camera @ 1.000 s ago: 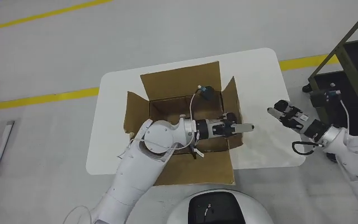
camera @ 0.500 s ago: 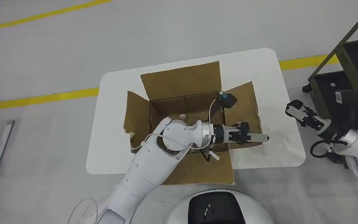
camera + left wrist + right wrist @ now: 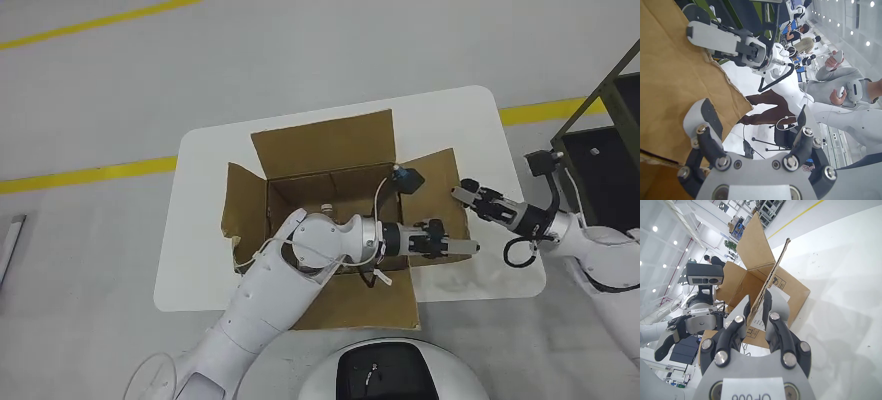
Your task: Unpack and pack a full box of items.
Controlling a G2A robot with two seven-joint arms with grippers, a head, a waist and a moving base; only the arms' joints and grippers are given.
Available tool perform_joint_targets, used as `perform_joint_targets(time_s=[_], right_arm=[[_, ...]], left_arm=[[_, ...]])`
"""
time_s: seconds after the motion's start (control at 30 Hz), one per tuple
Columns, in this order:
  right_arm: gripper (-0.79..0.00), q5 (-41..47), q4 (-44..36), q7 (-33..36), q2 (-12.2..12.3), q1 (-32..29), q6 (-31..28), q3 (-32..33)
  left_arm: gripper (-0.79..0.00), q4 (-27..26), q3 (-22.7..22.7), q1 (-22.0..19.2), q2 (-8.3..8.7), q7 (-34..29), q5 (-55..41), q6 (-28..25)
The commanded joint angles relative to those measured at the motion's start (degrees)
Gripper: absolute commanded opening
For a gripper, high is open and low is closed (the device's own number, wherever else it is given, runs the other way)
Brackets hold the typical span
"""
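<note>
An open cardboard box (image 3: 330,150) stands in the middle of the white table (image 3: 210,200). Its right flap (image 3: 435,180) is folded outwards. My left arm lies across the box, and my left gripper (image 3: 455,244) (image 3: 753,106) is open at that flap's near edge, one finger (image 3: 704,117) against the cardboard. From the right, my right gripper (image 3: 462,192) (image 3: 757,298) straddles the flap's outer edge (image 3: 772,272) and is closing on it. The left wrist view shows the right gripper (image 3: 698,45) closing at the flap's corner. What lies inside the box is hidden.
A dark green rack (image 3: 600,140) stands off the table's right end, close to my right arm. Bare table (image 3: 490,130) lies right of the box and on its left side. Yellow lines (image 3: 80,175) cross the floor behind.
The right flap was pushed outwards by my left gripper a second ago. Since then my right arm has come in from the right and begun to close on the flap's edge. The left arm has held still.
</note>
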Motion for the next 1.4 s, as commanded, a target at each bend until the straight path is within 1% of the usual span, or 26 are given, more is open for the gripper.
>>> perform_joint_targets(time_s=[0.0, 0.1, 0.2, 0.33, 0.43, 0.5, 0.63, 0.73, 0.83, 1.23, 1.3, 1.37], right_arm=[[-0.785, -0.2, 0.5, 0.0, -0.1, 0.3, -0.1, -0.6], [-0.785, -0.4, 1.0, -0.5, -0.2, 0.3, -0.1, -0.9], [-0.785, -0.7, 1.1, -0.8, -0.2, 0.0, -0.2, -1.1], [-0.785, -1.1, 0.8, -1.6, -0.3, -0.5, 0.1, -1.0], [-0.785, -1.3, 0.3, -2.5, -0.3, -1.2, 0.2, -0.5], [-0.785, -1.7, -0.3, -2.8, -0.2, -1.6, 0.3, 0.1], [-0.785, -2.6, -1.6, -3.8, -0.1, -2.8, 0.9, 1.4], [-0.785, -3.2, -2.6, -4.2, 0.0, -3.7, 1.4, 2.3], [-0.785, -3.3, -3.2, -4.2, 0.1, -4.3, 1.5, 2.9], [-0.785, -4.1, -3.3, -4.2, 0.0, -4.3, 0.9, 3.0], [-0.785, -4.1, -3.1, -4.3, 0.0, -4.1, 0.7, 2.8], [-0.785, -4.2, -2.9, -4.2, -0.1, -3.8, 0.5, 2.6]], left_arm=[[0.000, 0.0, -0.1, 0.1, -0.03, -0.2, 0.1, 0.0], [0.000, -0.4, -0.6, 0.0, 0.07, -0.5, 1.1, 0.0], [0.000, -1.7, -2.5, -0.2, 0.57, -0.9, 2.7, 0.1], [0.000, -4.2, -6.4, 0.3, 1.97, -2.2, 7.6, 1.0], [0.000, -7.1, -10.0, 1.4, 3.32, -3.5, 13.2, 3.4], [0.000, -9.3, -12.0, 2.4, 4.25, -5.3, 17.3, 5.6], [0.000, -14.3, -13.5, 3.4, 6.24, -12.0, 34.7, 10.4], [0.000, -17.3, -13.4, 4.6, 7.09, -15.6, 43.5, 12.7], [0.000, -19.2, -12.3, 4.8, 7.62, -18.4, 51.4, 12.6], [0.000, -19.2, -12.3, 4.8, 7.62, -18.4, 51.4, 12.6], [0.000, -18.8, -12.3, 6.0, 7.59, -16.2, 50.9, 13.0], [0.000, -18.0, -11.6, 6.4, 7.51, -16.1, 52.2, 14.1]])
